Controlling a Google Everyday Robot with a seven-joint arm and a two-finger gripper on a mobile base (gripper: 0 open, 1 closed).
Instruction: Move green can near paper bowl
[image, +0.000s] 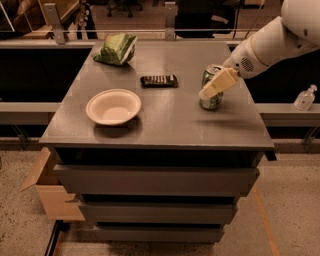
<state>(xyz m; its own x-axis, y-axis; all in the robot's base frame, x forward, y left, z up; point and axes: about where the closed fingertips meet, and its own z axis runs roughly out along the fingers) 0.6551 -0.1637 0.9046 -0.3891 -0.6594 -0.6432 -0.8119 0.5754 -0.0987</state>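
The green can (214, 102) stands upright on the grey table (165, 120), at its right side. My gripper (212, 88) is at the can, its cream tip lying across the can's front from the upper right. The white arm (270, 42) comes in from the top right. The paper bowl (113, 106) sits on the left front part of the table, well apart from the can.
A green chip bag (117, 49) lies at the table's back left. A dark flat bar (159, 80) lies between bowl and can, further back. A cardboard box (50, 195) stands on the floor at the left. A small bottle (304, 97) stands on the right ledge.
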